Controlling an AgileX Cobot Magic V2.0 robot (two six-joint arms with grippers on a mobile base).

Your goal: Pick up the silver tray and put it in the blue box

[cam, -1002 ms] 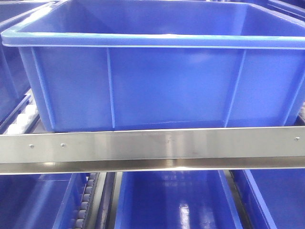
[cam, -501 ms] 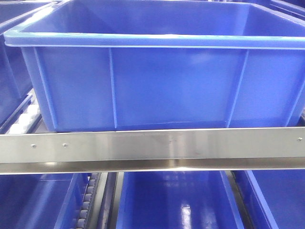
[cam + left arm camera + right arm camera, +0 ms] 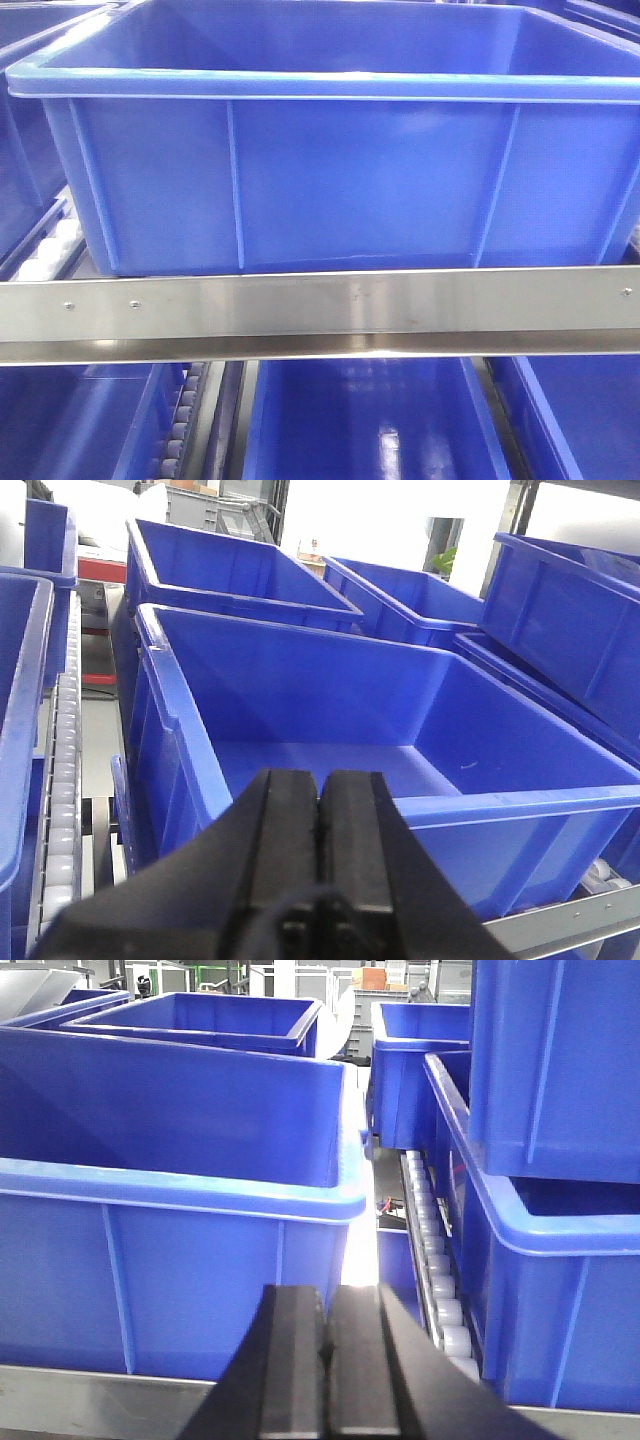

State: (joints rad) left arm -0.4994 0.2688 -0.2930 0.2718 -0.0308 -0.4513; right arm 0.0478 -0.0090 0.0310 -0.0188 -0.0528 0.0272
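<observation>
My left gripper [image 3: 320, 815] and right gripper [image 3: 327, 1360] are both closed, black pads pressed flat together, holding nothing. Past the brushed steel rail [image 3: 320, 305] sits the glossy, ribbed blue box [image 3: 330, 180], barely shifted from half a second ago. No silver tray shows.

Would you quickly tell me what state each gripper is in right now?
Left gripper: closed, holding nothing.
Right gripper: closed, holding nothing.
</observation>
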